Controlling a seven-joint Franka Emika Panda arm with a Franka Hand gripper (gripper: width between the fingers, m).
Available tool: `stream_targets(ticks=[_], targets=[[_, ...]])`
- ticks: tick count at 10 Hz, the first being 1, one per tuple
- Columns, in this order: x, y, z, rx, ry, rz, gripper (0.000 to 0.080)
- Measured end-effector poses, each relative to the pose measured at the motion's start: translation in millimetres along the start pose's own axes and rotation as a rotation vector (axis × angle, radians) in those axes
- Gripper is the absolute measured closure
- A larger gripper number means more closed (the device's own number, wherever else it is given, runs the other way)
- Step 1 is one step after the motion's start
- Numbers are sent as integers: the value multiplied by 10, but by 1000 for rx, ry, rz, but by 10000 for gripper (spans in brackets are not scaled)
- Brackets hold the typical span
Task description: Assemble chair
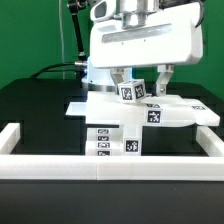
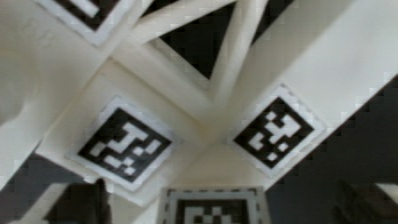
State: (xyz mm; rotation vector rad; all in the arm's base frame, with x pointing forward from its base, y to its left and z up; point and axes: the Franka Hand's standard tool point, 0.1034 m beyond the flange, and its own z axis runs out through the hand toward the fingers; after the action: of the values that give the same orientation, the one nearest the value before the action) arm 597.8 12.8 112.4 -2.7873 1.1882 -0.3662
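The gripper (image 1: 143,80) is hanging over the chair (image 1: 150,115) with its jaws spread wide. One finger (image 1: 165,72) is standing on each side of the small tagged block at the top of the chair. Nothing is being gripped, and I cannot tell whether either finger is brushing the block.

The chair is sitting mid-table (image 1: 40,110), just behind the front rail (image 1: 110,160), directly under the arm. In the exterior view its flat slab is running crosswise, with the long end reaching toward the exterior view's right. A shorter block is coming forward toward the rail, showing a row of tags (image 1: 103,139) on its face.

The chair is showing as white, blocky plastic with black-and-white square tags on several faces. In the wrist view, white bars are meeting in a V above two tilted tags (image 2: 276,130), all somewhat blurred.
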Motion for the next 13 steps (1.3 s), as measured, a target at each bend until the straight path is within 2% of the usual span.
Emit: stream_targets(ticks=[6, 11, 13], targets=[[40, 19, -26, 0, 5, -513, 151], [53, 29, -20, -18, 7, -852, 151], [78, 34, -38, -31, 9, -1079, 151]])
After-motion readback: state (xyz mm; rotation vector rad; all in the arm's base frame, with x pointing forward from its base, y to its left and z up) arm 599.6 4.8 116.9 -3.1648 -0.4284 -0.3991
